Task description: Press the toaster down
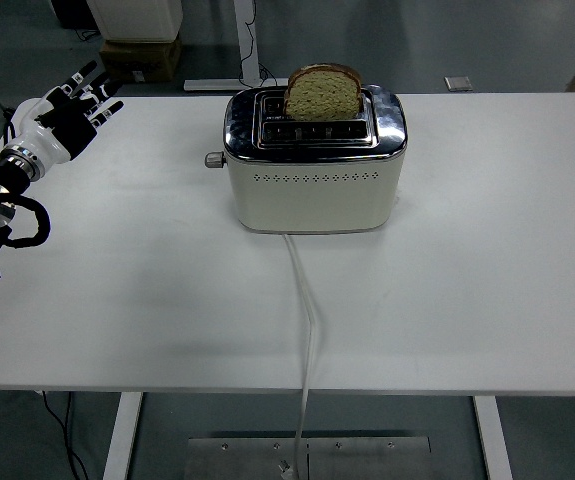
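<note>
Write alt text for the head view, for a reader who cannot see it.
A cream and chrome toaster stands on a white table with a slice of bread sticking up from one slot, not pressed down. The robot's left hand hovers with fingers spread at the table's far left edge, well away from the toaster. A white cord runs from the toaster over the near edge.

The toaster (314, 160) stands on the bench (487, 260), toward its far edge. A slice of bread (323, 92) sits in the toaster's rear slot. A cord (307, 330) runs from the toaster's front over the near edge. The left hand (67, 110) is well left of the toaster.
</note>
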`<action>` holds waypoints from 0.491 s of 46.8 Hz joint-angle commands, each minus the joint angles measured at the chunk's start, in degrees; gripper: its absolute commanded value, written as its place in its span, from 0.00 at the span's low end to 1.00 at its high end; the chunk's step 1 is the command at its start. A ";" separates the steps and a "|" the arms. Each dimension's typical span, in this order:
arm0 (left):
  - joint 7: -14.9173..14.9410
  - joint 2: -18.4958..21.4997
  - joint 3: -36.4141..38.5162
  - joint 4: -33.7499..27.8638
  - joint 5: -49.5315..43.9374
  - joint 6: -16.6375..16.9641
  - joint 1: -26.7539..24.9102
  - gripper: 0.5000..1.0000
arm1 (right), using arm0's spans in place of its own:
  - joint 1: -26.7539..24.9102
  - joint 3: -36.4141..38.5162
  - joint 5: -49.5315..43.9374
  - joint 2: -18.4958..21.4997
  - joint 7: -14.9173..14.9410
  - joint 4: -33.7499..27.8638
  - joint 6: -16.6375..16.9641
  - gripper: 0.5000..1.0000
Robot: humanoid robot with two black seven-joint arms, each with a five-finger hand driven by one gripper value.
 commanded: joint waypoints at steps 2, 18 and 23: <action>0.00 -0.04 0.00 0.00 0.00 -0.09 0.00 1.00 | 0.02 0.00 0.00 0.00 0.02 0.00 -0.01 1.00; 0.00 -0.04 0.00 0.00 0.00 0.00 -0.09 1.00 | 0.02 0.00 0.00 0.00 0.02 0.00 -0.01 1.00; 0.00 -0.13 0.00 0.00 0.00 0.00 -0.09 1.00 | 0.02 0.00 0.00 0.00 0.02 0.00 -0.01 1.00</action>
